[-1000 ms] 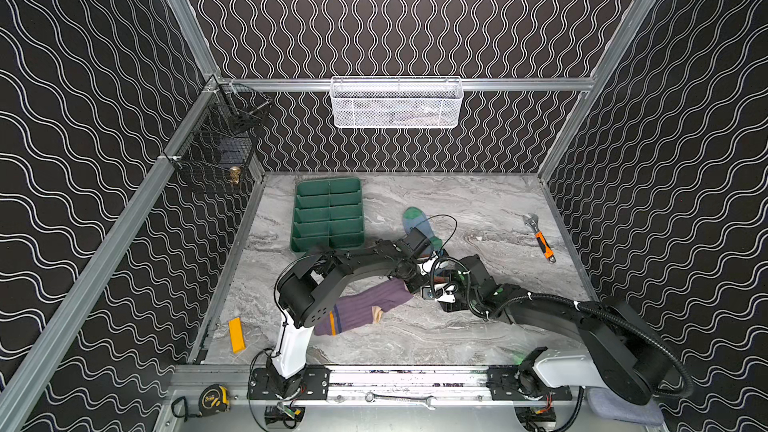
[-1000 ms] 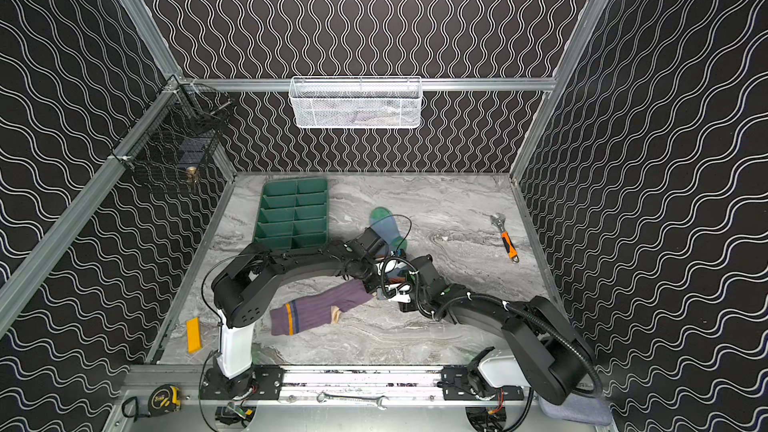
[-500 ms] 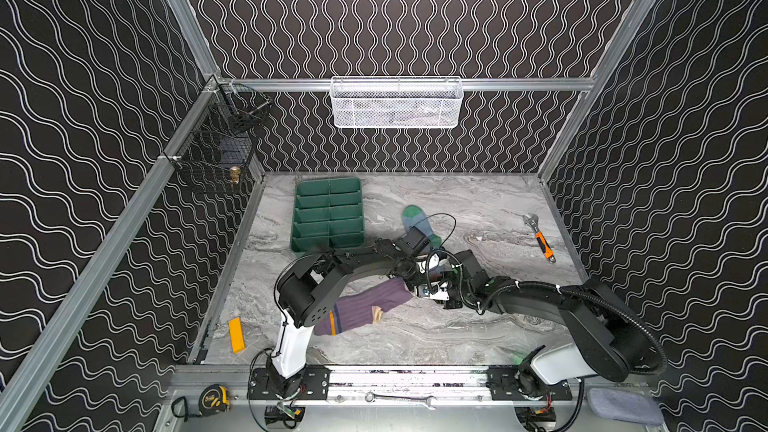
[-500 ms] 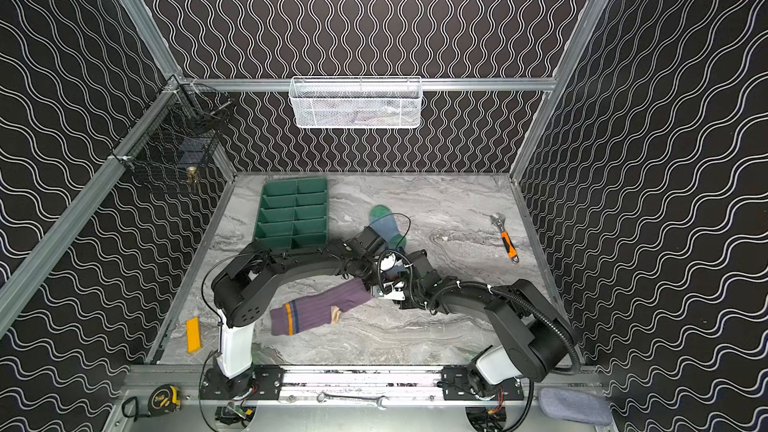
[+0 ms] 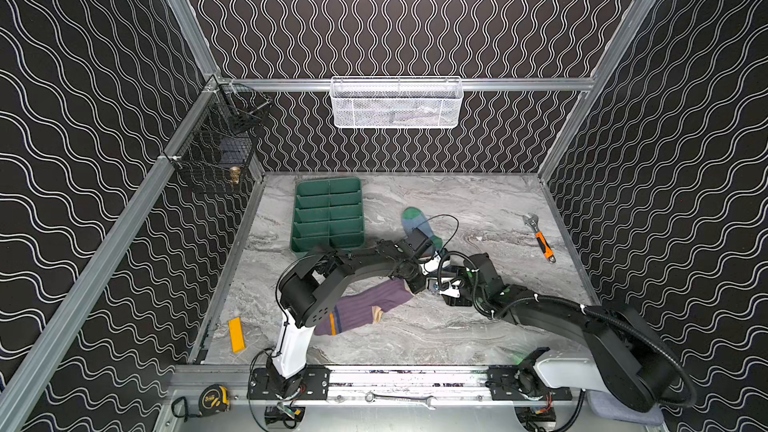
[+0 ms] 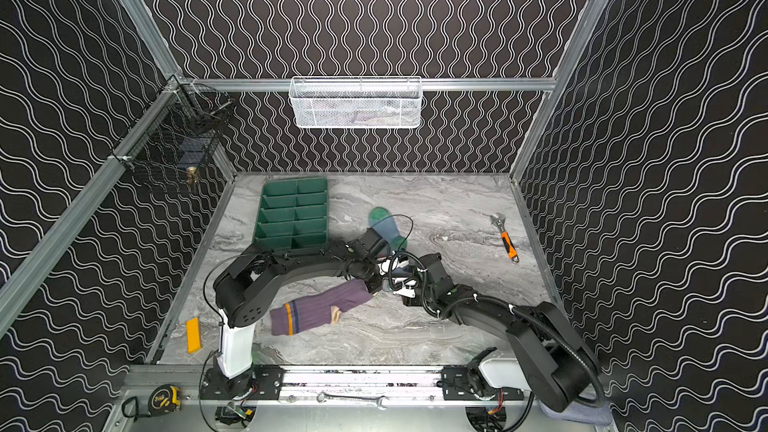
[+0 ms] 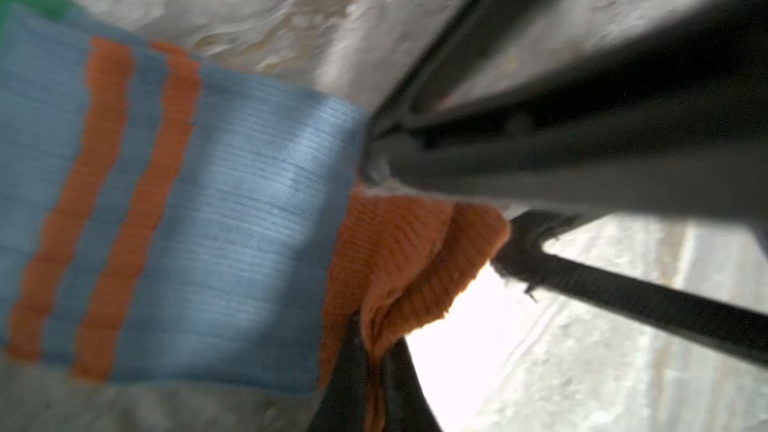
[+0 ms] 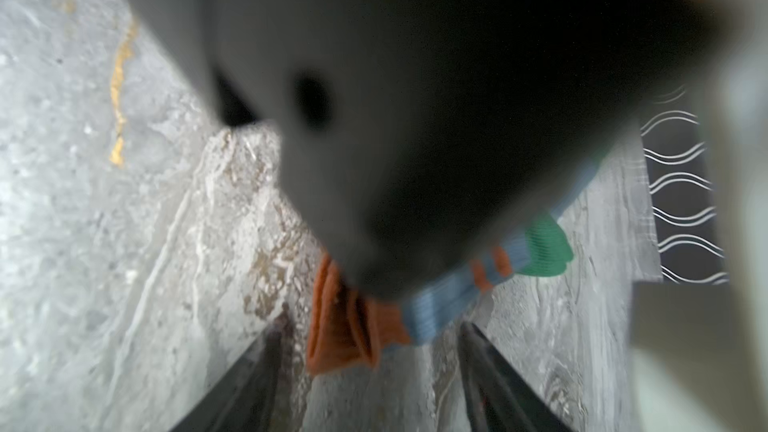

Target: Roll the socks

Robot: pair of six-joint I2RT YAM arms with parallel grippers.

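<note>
The blue sock point(image 5: 415, 221) point(image 6: 387, 224), with green toe, orange stripes and orange cuff, lies on the marble table behind the two grippers. In the left wrist view my left gripper point(image 7: 374, 392) is shut on the orange cuff point(image 7: 399, 268). In both top views it sits at the sock's near end point(image 5: 433, 264). My right gripper point(image 8: 370, 371) stands open, and the cuff point(image 8: 336, 338) lies between its fingers point(image 8: 257, 371) without touching them. The purple sock point(image 5: 365, 308) point(image 6: 320, 308) lies flat nearer the front, its toe end under the left arm.
A green compartment tray point(image 5: 328, 214) stands at the back left. An orange-handled wrench point(image 5: 540, 238) lies to the right and a yellow block point(image 5: 237, 334) at the front left. A white mesh basket point(image 5: 395, 103) and a black wire basket point(image 5: 220, 147) hang on the walls.
The right arm has shifted slightly beside the cuff. The left arm and both socks stay where they were.
</note>
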